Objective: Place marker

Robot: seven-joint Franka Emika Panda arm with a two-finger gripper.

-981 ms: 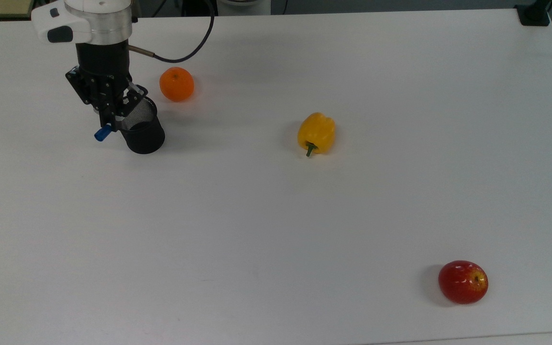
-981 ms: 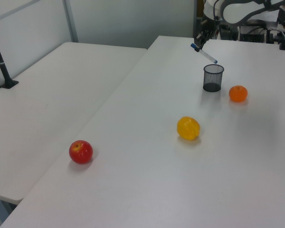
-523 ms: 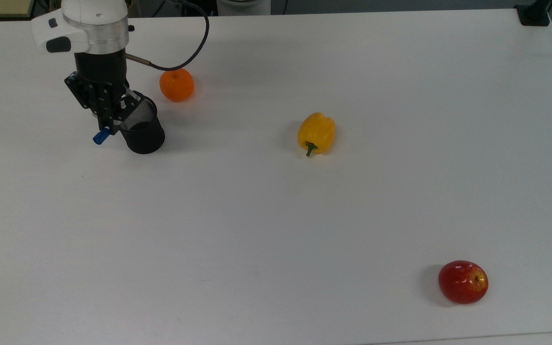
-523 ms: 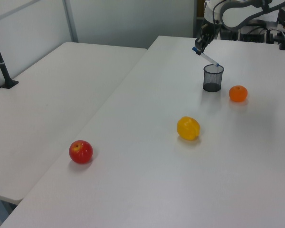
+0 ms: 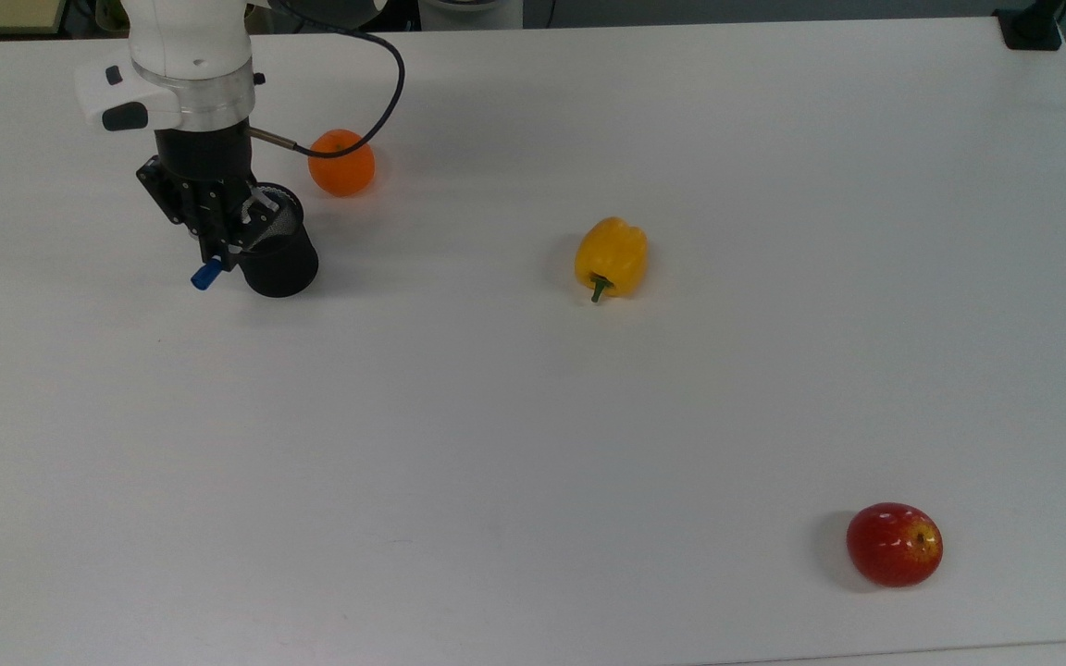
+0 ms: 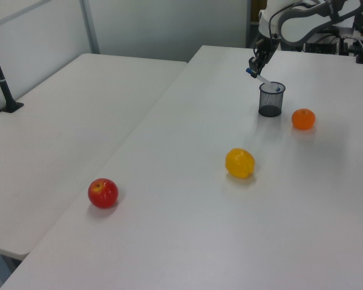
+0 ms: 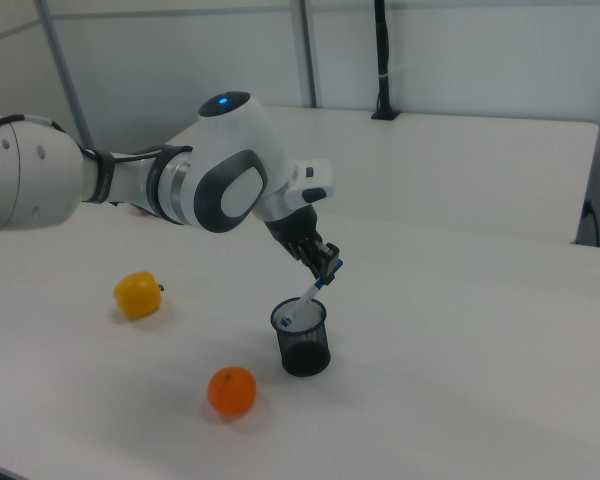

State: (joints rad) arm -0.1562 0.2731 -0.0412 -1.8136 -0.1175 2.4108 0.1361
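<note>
Already near the upper left of the top view, the gripper [image 5: 216, 248] was clamped on the marker [image 5: 207, 274], whose blue cap stuck out just below the fingers toward the frame's left. Just to the right of it stood the black mesh cup [image 5: 276, 252], and in the right view the marker [image 7: 308, 296] slanted down from the gripper [image 7: 325, 267] with its lower end inside the rim of the cup [image 7: 302, 338]. The left view agreed: the marker [image 6: 259, 78] reached at a tilt from the gripper [image 6: 253, 67] into the mouth of the cup [image 6: 270, 99].

Further right in the top view lay an orange [image 5: 341, 163] close behind the cup, then a yellow pepper [image 5: 611, 257] near the middle of the white table [image 5: 533, 416], and a red apple [image 5: 894, 544] at the lower right, all well apart from the work.

By my reckoning the carrying and aiming were done, and the tip had entered the cup. What remained was to let go so the marker dropped in, then to lift the arm away without tipping the light cup
</note>
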